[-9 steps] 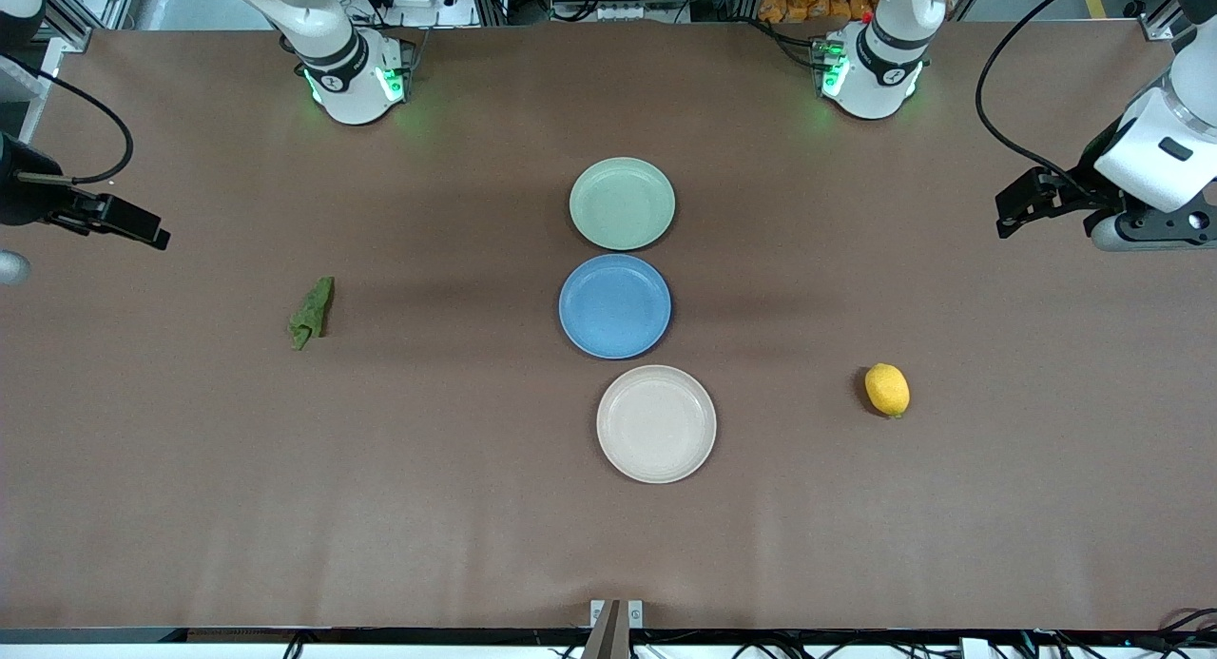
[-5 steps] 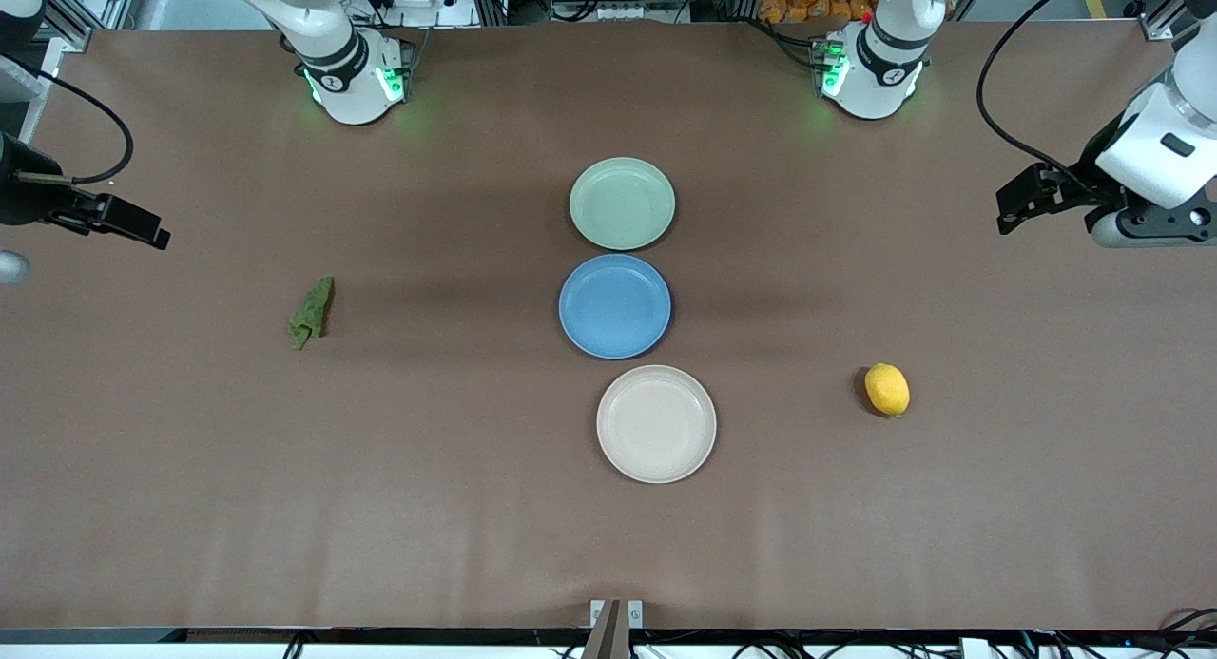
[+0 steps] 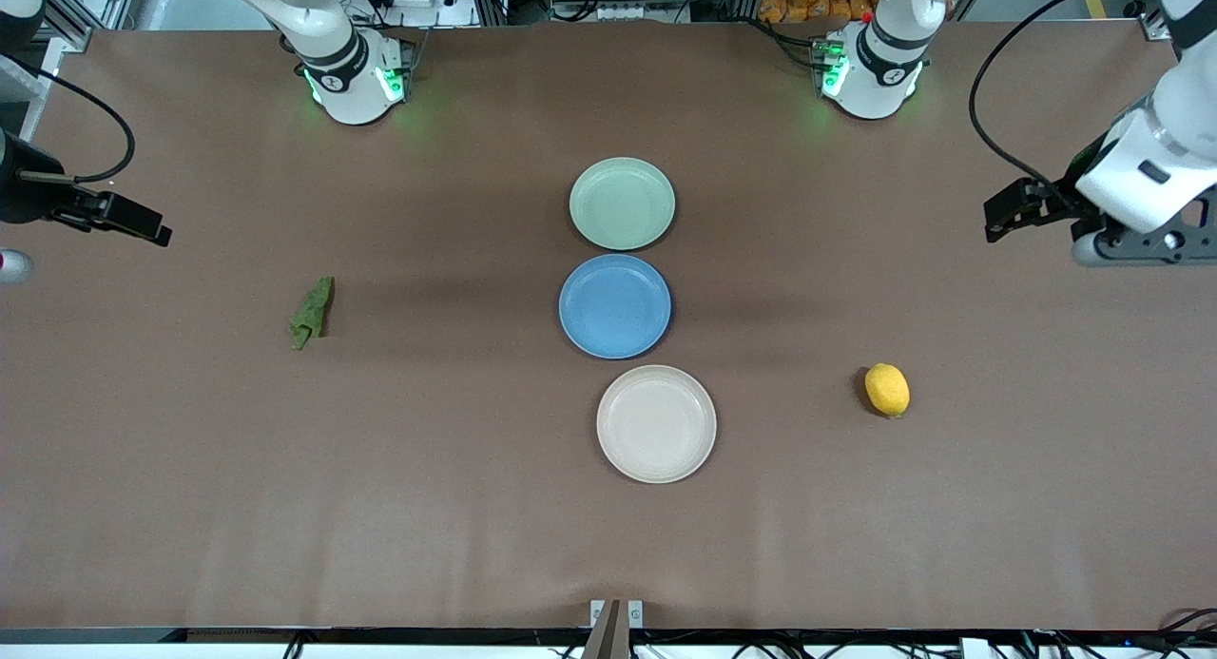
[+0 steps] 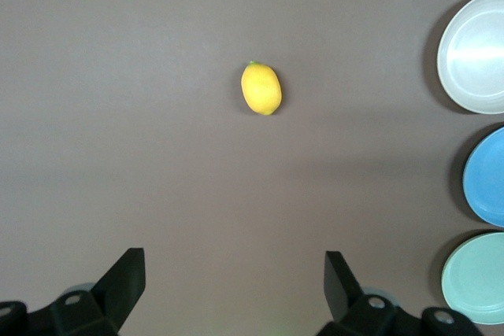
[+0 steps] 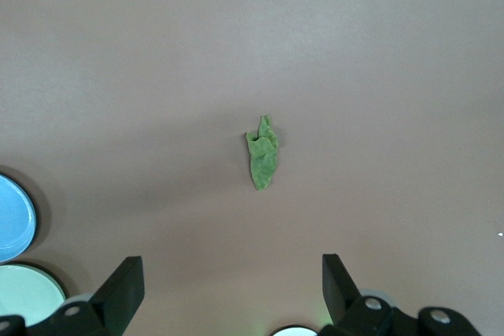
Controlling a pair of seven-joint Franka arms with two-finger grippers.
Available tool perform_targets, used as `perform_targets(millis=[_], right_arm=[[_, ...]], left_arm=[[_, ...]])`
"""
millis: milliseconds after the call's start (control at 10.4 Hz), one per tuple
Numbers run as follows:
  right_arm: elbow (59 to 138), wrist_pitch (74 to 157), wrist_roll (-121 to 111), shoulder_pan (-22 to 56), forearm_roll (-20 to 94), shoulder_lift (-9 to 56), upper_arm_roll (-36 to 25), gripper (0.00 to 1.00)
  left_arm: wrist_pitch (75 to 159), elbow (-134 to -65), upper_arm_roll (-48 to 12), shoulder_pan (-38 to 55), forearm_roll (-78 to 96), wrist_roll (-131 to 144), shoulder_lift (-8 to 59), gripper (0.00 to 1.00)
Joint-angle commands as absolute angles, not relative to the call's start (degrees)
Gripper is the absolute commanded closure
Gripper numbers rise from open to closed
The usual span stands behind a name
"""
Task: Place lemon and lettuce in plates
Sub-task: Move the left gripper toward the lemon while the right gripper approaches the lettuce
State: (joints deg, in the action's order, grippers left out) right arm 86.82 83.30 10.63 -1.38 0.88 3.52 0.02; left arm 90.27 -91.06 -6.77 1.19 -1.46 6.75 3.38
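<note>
Plates sit in a row down the middle of the brown table: the mint green plate farthest from the front camera, the blue plate just beside it, and the beige-white plate nearest that camera. All three are bare. The lettuce lies on the cloth toward the right arm's end of the table, well apart from the plates. The lemon lies toward the left arm's end, about level with the beige-white plate.

The left gripper hangs in the air over bare table at the left arm's end, its fingers spread wide and holding nothing. The right gripper hangs over the table's edge at the right arm's end, likewise wide and empty.

The left wrist view shows the lemon's small green tip and both dark fingers standing far apart, which the front view does not make plain; its three plates are cut off at the frame edge. The right wrist view shows the lettuce's wrinkly, folded surface between widely spaced fingers, with large parts of the blue and mint plates. In the front view much of each arm runs out of frame.
</note>
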Motion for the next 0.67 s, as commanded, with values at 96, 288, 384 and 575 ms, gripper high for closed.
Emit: perform_targets(millis=[96,288,384,575], right_arm=[[88.15,82.18,10.63,-1.05,0.79,2.20,-0.35,0.00],[88.24,80.26,10.72,-1.14,0.88,2.20,-0.35,0.00],[88.42,78.59,10.72,-1.06,0.88,2.28,-0.35,0.00],[89.11,74.38,10.90,-1.23,0.97,2.64,-0.44,0.00]], left_arm=[[89.12,-89.91,-6.77,1.05,-0.88,6.94,9.64,0.00],[91.83,-89.91,-6.85,1.14,-0.97,9.22,13.78,0.00],[93.41,-90.00,-6.86,1.23,-0.97,9.14,15.54,0.00],[97.62,-91.66,-6.86,1.23,-0.97,9.14,17.75,0.00]])
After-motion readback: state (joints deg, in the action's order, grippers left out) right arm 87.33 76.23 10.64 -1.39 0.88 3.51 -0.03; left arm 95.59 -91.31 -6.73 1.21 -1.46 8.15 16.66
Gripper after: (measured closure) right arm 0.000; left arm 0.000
